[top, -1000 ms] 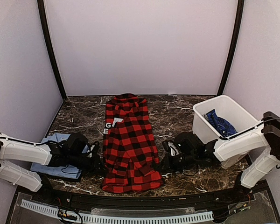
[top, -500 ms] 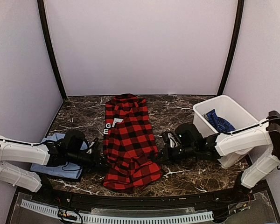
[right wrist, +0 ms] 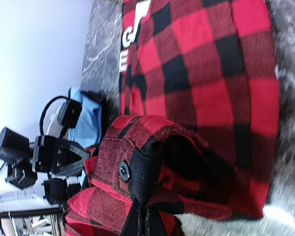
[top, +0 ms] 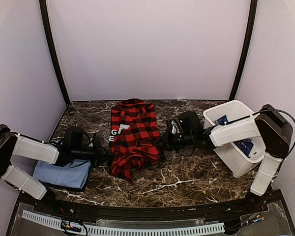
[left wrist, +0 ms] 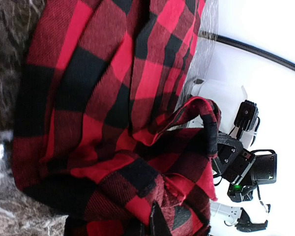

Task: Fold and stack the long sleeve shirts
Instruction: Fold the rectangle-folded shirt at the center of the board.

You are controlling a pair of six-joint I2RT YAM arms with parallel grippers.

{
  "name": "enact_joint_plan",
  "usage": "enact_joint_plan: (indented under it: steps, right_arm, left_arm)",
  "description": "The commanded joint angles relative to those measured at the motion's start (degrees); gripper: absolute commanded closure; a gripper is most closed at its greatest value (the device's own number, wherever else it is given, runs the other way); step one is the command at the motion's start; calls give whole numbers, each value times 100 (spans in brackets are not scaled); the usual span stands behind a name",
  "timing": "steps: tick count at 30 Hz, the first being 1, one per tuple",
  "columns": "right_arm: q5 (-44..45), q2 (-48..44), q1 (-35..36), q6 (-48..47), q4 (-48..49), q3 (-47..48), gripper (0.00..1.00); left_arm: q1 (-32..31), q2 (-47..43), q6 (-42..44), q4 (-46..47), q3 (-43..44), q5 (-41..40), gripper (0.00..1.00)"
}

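Note:
The red-and-black checked flannel (top: pixel 133 135) lies lengthwise on the marble table, white lettering showing on its left side. My left gripper (top: pixel 106 156) is shut on the near hem's left corner. My right gripper (top: pixel 162 142) is shut on the right corner. Both hold the hem raised and bunched over the shirt's middle. In the left wrist view cloth (left wrist: pixel 113 123) fills the frame above the fingertips (left wrist: pixel 155 222). In the right wrist view the fingertips (right wrist: pixel 142 221) pinch a buttoned hem (right wrist: pixel 137 162). The folded light blue shirt (top: pixel 61 173) lies at the near left. The dark blue patterned shirt (top: pixel 246 146) is in the bin.
A white plastic bin (top: pixel 235 109) stands at the right, close behind the right arm. The light blue shirt also shows in the right wrist view (right wrist: pixel 88 123), beside the left gripper (right wrist: pixel 54 157). Purple walls enclose the table.
Both grippers have lifted the flannel's near hem and carried it away from the near edge toward the collar. The shirt's lower half now bunches over its middle.

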Motion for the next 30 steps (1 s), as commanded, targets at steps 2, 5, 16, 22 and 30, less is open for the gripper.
enact_joint_plan:
  steps: [2, 5, 16, 22, 30]
  right_arm:
    - [-57, 924, -331, 26, 328, 684, 100]
    - [-80, 1320, -395, -13, 273, 908, 100]
    - [233, 1551, -385, -269, -4, 611, 100]
    - [351, 930, -352, -124, 267, -434, 100]
    - [676, -192, -115, 97, 210, -1328, 100]
  left_arm:
    - [444, 631, -11, 669, 387, -123, 100]
    - [529, 1070, 67, 867, 582, -178, 100]
    - [410, 2195, 444, 755, 929, -312, 100]
    - [-100, 2243, 280, 838, 796, -404, 100]
    - [-531, 1970, 243, 897, 572, -547, 100]
